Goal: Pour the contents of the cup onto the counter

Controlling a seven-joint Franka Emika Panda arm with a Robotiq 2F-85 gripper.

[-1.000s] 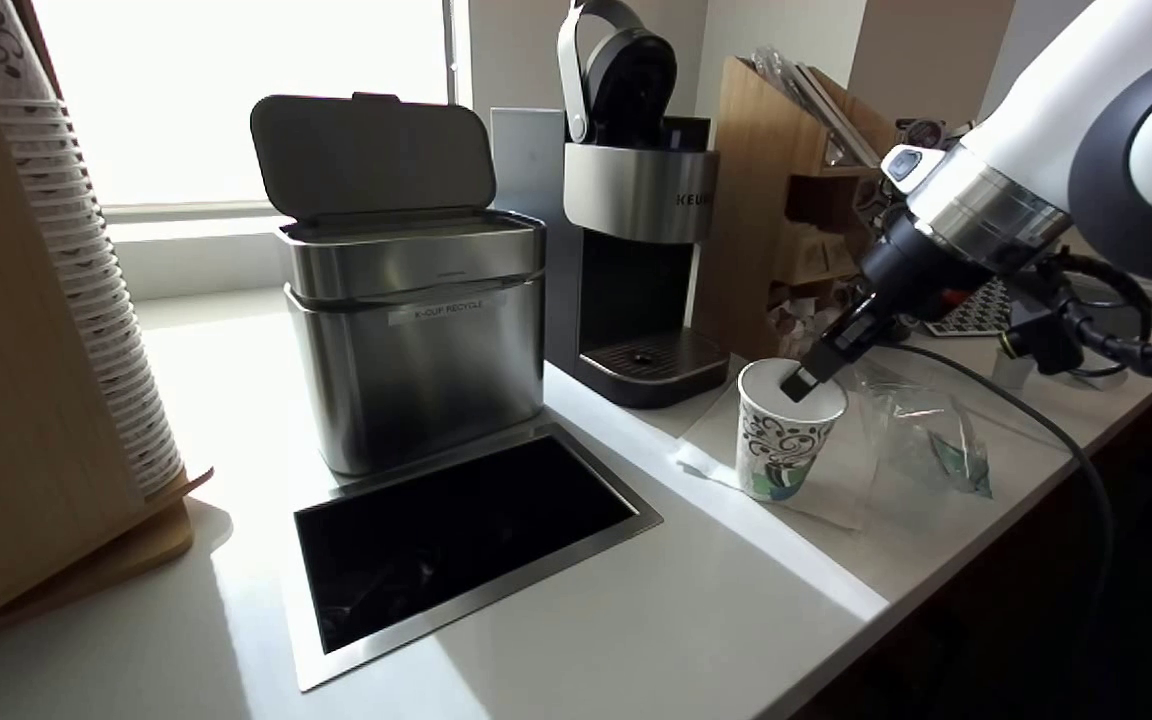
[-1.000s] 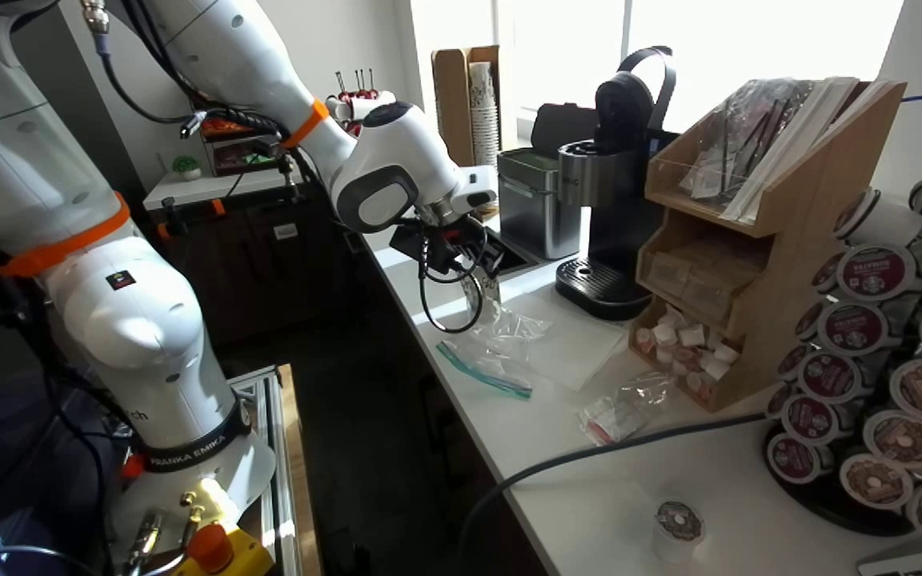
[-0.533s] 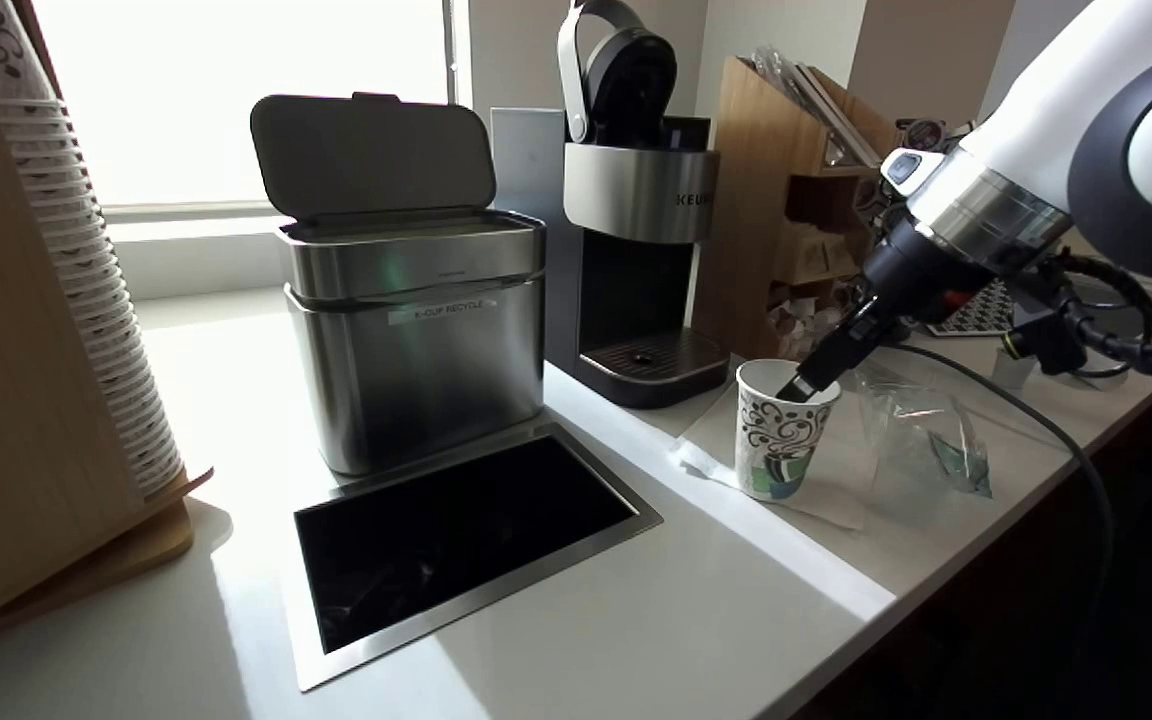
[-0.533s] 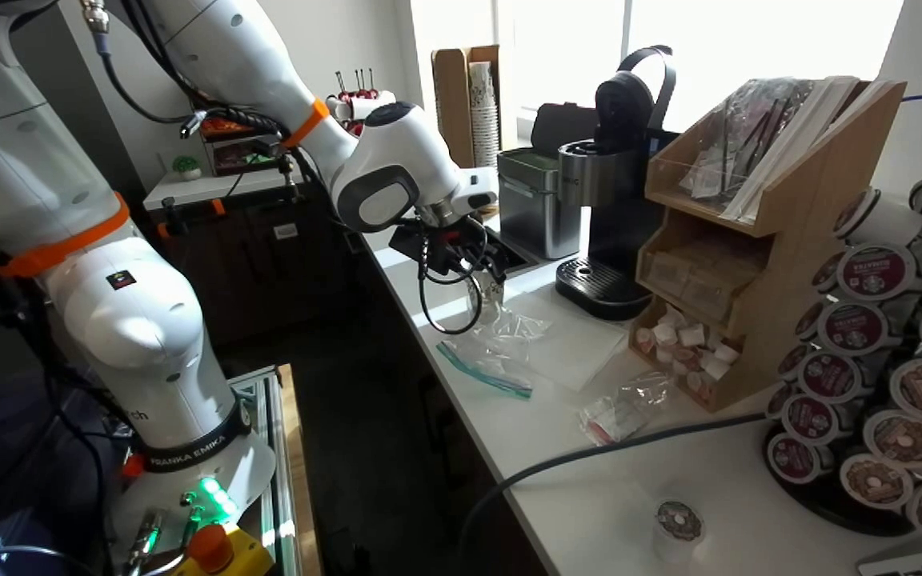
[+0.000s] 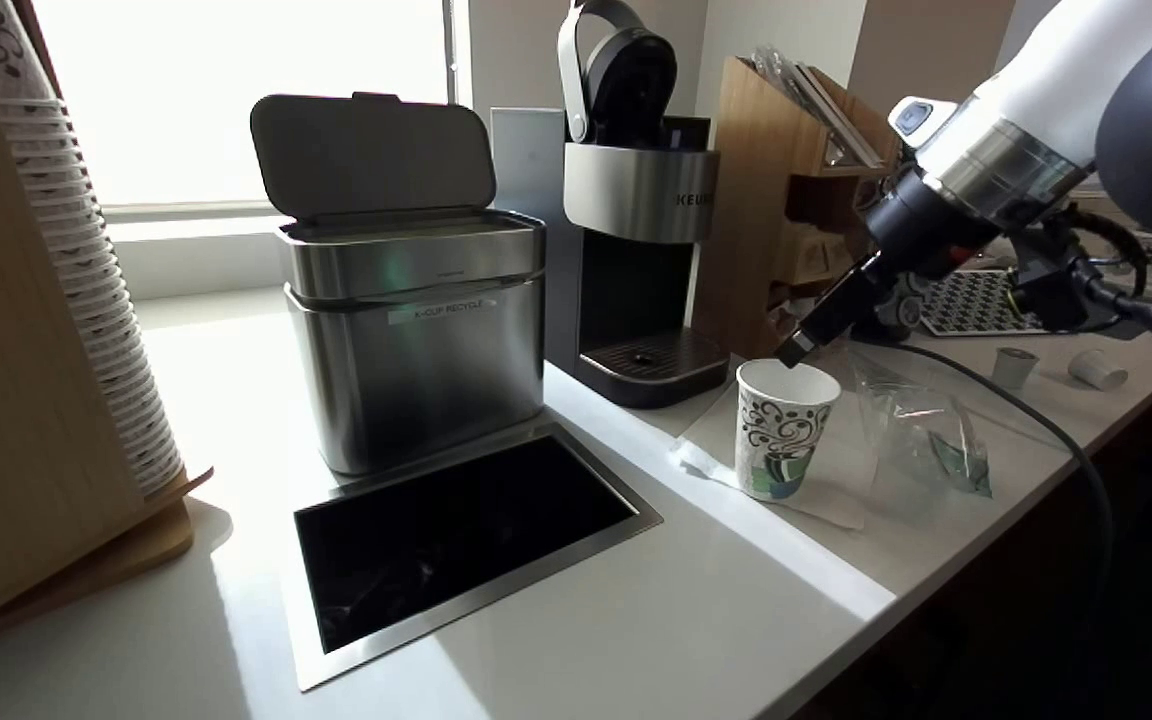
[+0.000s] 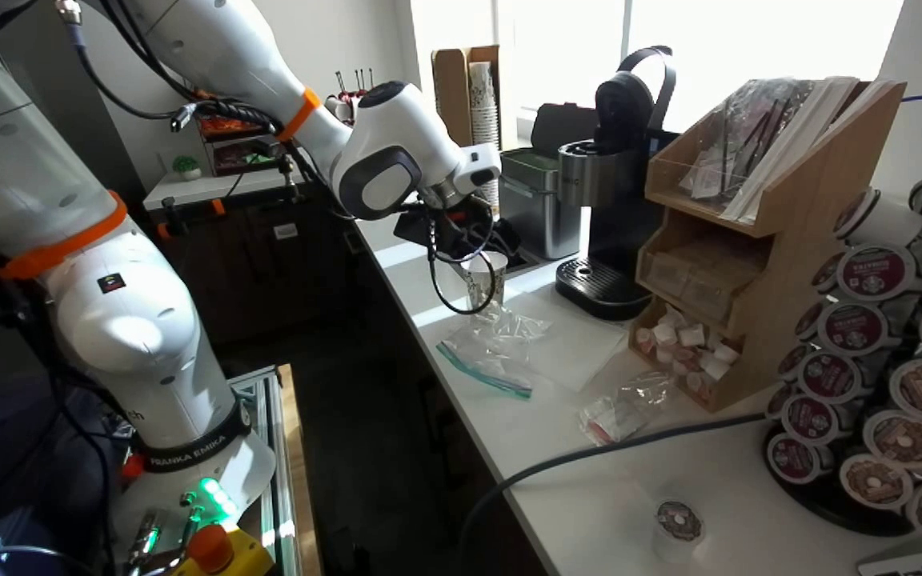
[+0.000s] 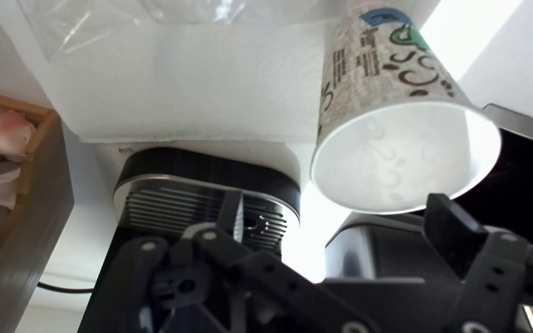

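The cup (image 5: 786, 435), white paper with a green and brown print, stands upright on the counter (image 5: 656, 610). Both exterior views show it, partly behind the robot's cable in one of them. In the wrist view the mouth of the cup (image 7: 387, 69) faces the camera; its inside looks plain white, and I make out no contents. My gripper (image 7: 334, 206) is open, its fingers wide apart with nothing between them. In an exterior view the fingertips (image 5: 794, 348) are just above the rim. One finger overlaps the rim in the wrist view; whether they touch I cannot tell.
Behind the cup stands a coffee maker (image 5: 641, 195), beside a steel bin (image 5: 416, 370). A metal-framed cut-out (image 5: 481, 595) lies in front of the bin. Near the cup are a crumpled plastic bag (image 5: 936, 440) and a wooden organizer (image 6: 821, 216). A cable (image 6: 613, 450) crosses the counter.
The gripper has opened and risen, its fingertips coming up out of the cup's mouth area. The cup is left standing, its rim shifted very slightly.
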